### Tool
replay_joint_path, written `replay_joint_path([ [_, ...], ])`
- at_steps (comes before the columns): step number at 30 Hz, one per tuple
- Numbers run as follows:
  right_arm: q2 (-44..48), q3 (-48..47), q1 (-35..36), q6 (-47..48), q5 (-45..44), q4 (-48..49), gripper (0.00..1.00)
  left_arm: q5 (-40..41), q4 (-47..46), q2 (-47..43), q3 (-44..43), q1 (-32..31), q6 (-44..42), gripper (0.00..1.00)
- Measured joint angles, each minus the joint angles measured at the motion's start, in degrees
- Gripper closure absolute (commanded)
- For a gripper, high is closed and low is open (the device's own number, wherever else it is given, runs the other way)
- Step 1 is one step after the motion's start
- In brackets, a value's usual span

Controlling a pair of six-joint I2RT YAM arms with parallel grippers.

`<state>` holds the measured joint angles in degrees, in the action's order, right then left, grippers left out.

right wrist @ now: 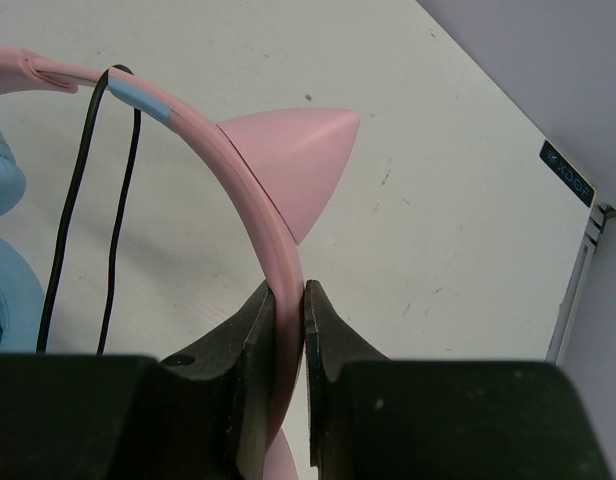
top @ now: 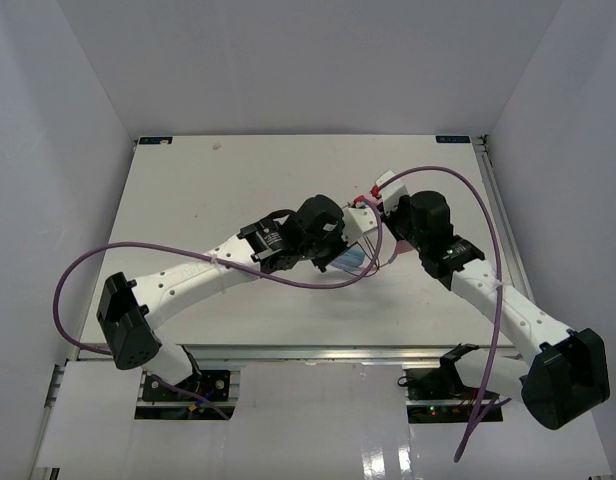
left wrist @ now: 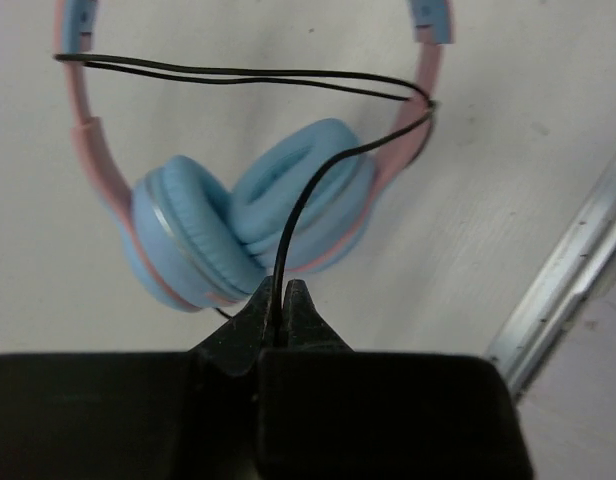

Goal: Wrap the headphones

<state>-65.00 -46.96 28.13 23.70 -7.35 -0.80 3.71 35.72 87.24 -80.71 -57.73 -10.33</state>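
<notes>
The headphones (left wrist: pixel 253 215) hang above the table, light-blue earcups folded together below a pink headband (right wrist: pixel 223 170) with a cat ear (right wrist: pixel 298 150). Their thin black cable (left wrist: pixel 308 190) crosses the band twice and drops between my left gripper's (left wrist: pixel 278 300) fingers, which are shut on it just below the earcups. My right gripper (right wrist: pixel 286 300) is shut on the pink headband beside the cat ear. In the top view both grippers meet mid-table, the left gripper (top: pixel 338 245) and the right gripper (top: pixel 380 215) with the headphones (top: pixel 353 258) mostly hidden between them.
Thick purple robot cables (top: pixel 288 280) loop from both arms over the white table (top: pixel 218 180). A metal rail (left wrist: pixel 563 280) runs along the table's edge to the right in the left wrist view. White walls enclose the table on three sides.
</notes>
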Motion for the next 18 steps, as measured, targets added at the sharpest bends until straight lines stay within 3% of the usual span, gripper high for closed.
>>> replay_joint_path([
  [4, 2.2, 0.0, -0.2, 0.8, 6.7, -2.5, 0.92, 6.5, -0.6, -0.5, 1.6, 0.3, -4.8, 1.00],
  [10, 2.5, -0.7, -0.4, 0.4, 18.6, -7.7, 0.92, 10.8, -6.4, -5.6, 10.6, 1.9, -10.6, 0.99],
  [13, 2.3, -2.1, -0.4, 0.3, 23.1, -9.8, 0.92, 10.3, -8.1, -8.0, 13.1, 3.7, -12.1, 0.88],
  [15, 2.2, -3.5, -0.7, -0.1, 26.6, -11.1, 0.92, 8.1, -10.4, -9.6, 14.9, 5.4, -12.4, 0.67],
  [18, 1.9, -5.7, -2.1, -0.5, 32.0, -12.6, 0.92, 5.2, -13.0, -12.9, 18.5, 7.8, -12.4, 0.47],
])
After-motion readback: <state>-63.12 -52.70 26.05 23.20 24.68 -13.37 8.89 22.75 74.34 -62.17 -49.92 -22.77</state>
